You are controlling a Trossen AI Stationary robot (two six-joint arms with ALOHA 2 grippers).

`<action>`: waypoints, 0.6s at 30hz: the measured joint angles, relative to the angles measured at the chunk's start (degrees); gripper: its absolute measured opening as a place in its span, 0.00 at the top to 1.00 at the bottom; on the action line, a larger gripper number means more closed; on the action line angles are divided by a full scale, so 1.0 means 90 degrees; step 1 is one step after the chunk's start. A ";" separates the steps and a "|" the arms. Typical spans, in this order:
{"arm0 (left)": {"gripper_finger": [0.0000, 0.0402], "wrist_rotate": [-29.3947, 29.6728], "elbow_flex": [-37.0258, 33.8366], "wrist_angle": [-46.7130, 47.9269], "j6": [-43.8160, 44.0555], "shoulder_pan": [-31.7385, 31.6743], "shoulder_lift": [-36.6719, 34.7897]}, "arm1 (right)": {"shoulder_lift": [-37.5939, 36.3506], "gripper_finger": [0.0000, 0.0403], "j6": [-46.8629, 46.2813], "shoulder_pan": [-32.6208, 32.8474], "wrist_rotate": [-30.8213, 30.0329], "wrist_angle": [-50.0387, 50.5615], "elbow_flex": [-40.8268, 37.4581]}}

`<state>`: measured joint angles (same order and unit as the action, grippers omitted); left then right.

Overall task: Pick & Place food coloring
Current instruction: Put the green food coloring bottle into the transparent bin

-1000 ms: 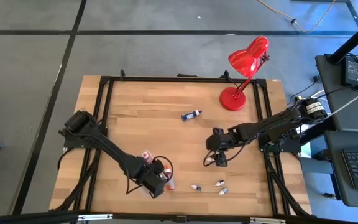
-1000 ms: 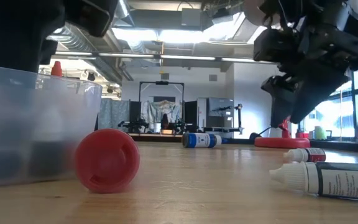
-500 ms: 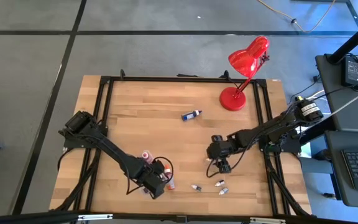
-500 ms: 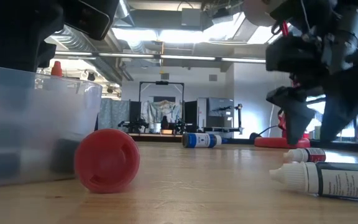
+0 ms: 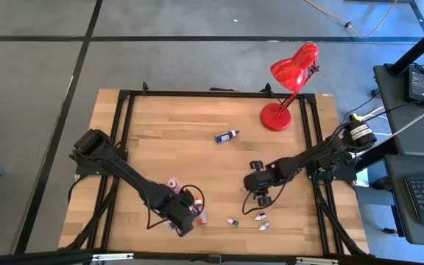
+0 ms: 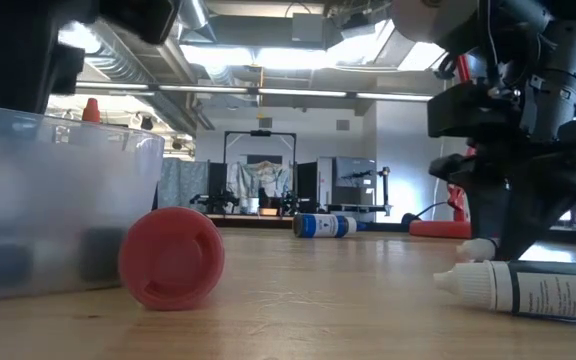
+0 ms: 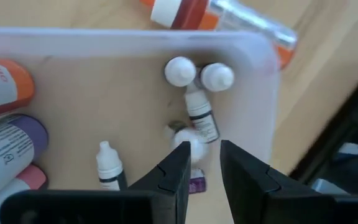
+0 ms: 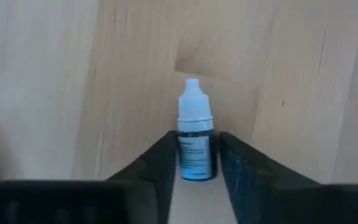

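My right gripper (image 5: pixel 260 197) stands at the near right of the table, closing on a tiny food coloring bottle (image 8: pixel 196 146) with a white cap and a blue label. Three more small bottles (image 5: pixel 260 216) (image 5: pixel 232 221) lie near the front edge, and a blue one (image 5: pixel 227 135) lies on its side farther back. My left gripper (image 7: pixel 205 146) hangs a little open over the clear tray (image 7: pixel 272 93) at the near left. Several small bottles (image 7: pixel 201 115) lie in the tray, one of them right below the gap. My right gripper has the bottle's labelled body (image 8: pixel 196 163) between its two fingers, one on each side. The fingers come steeply from above and lie across the bottle. The bottle lies on the table, its white cap (image 6: pixel 476 246) sticking out beside the fingers.
A red desk lamp (image 5: pixel 289 81) stands at the far right corner. A bigger bottle with a red cap (image 6: pixel 171 257) lies beside the tray's wall (image 6: pixel 58 200). One of the small bottles (image 6: pixel 528 288) lies just in front of my right gripper. Bare wood fills the table's middle and far left.
My right gripper has sunk toward the table's near edge onto the small bottle and is closing on it. The bottle stays lying on the table.
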<state>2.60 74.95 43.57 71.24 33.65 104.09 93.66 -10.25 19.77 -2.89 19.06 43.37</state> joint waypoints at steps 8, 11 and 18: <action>0.80 0.0778 -0.0001 -0.0033 -0.0271 -0.0002 -0.0597 | 0.0022 0.84 0.0367 -0.0008 -0.0021 0.0680 0.0605; 0.78 0.1353 0.0000 -0.0096 -0.0544 -0.0037 -0.0809 | 0.0013 0.83 0.0541 -0.0077 -0.0063 0.1377 0.1215; 0.66 0.1983 0.0000 -0.0657 -0.1758 -0.0415 -0.1019 | 0.0008 0.82 0.0931 -0.0209 -0.0560 0.1866 0.2877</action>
<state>20.45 74.95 37.66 55.42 29.91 94.91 93.73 -1.88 17.89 -7.93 35.85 69.27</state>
